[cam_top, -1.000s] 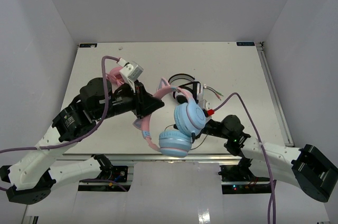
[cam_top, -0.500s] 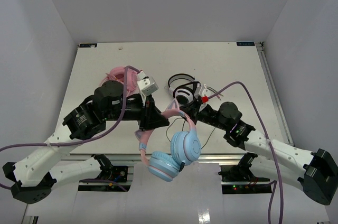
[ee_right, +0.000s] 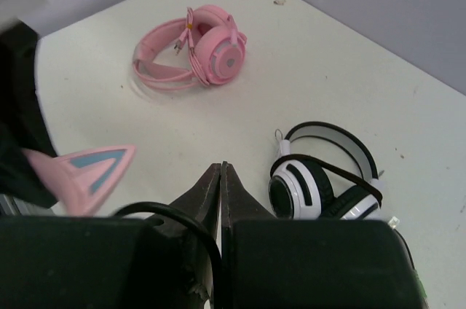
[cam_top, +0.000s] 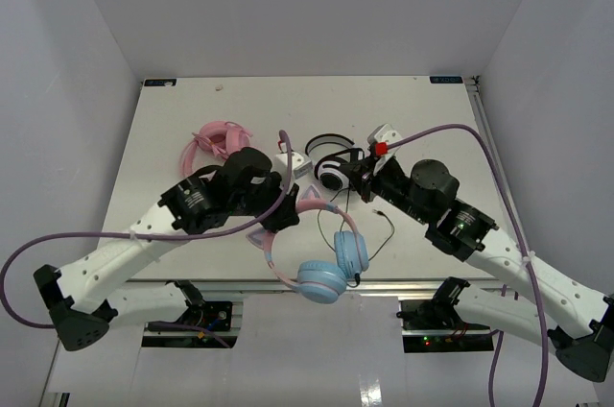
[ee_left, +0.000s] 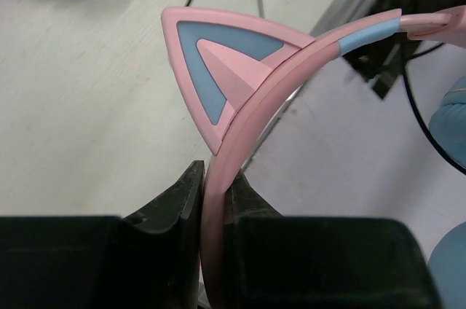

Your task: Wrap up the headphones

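Illegible blue label point(cam_top: 446, 79) at table's point(cam_top: 240, 105) far edge, headphones point(cam_top: 349, 251) in left pincer point(ee_left: 215, 181)

Robot lab cell: white table point(cam_top: 403, 109) within bare white walls point(cam_top: 307, 4).

No text, brand, number or sign is legible in any view; the table point(cam_top: 317, 100) carries two small dark stickers on its far edge; the left sticker point(cam_top: 158, 82) sits at the upper left of the top view and appears again at the top edge of the right wrist view; the right sticker point(cam_top: 446, 78) sits at the upper right; the print on both is too small to read.
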Available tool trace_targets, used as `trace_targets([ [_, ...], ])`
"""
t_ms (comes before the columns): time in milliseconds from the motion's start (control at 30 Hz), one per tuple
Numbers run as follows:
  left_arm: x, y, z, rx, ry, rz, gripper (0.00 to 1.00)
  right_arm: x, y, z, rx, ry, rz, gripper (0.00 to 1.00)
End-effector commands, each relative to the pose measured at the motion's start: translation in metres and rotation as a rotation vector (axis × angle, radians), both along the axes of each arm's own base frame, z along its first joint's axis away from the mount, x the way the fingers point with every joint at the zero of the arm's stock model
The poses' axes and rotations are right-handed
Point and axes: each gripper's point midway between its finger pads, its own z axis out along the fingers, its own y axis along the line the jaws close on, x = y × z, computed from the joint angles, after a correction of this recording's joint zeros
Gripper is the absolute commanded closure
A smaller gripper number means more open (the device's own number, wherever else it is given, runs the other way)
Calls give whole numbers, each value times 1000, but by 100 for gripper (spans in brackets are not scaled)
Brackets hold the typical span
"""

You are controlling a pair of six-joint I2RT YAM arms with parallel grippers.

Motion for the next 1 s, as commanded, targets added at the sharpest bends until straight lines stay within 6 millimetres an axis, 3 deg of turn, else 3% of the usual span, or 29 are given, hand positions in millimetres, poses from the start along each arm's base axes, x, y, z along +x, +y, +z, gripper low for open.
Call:
trace_targets([
  [0, 36, 28, -32, 212, -65, 198, 100, -6, -14, 8, -67, 32, -18, 92],
  [167, 62, 57, -49, 384, -119, 376, 100, -16, -20, 7, -99, 68, 3, 92],
  [267, 70, 62, -52, 429, -132, 435, 100, -25, -17, 8, -99, 80, 49, 92],
  [533, 99, 93, -45, 561, -233, 710, 100, -72, 14, 10, -47, 112, 366, 92],
  [700, 108, 92, -40, 542, -249, 802, 100, -97, 31, 3, 23, 163, 536, 92],
  [967, 114, 86, -34, 435, -252, 894, 100, -117, 46, -10, 97, 210, 672, 92],
])
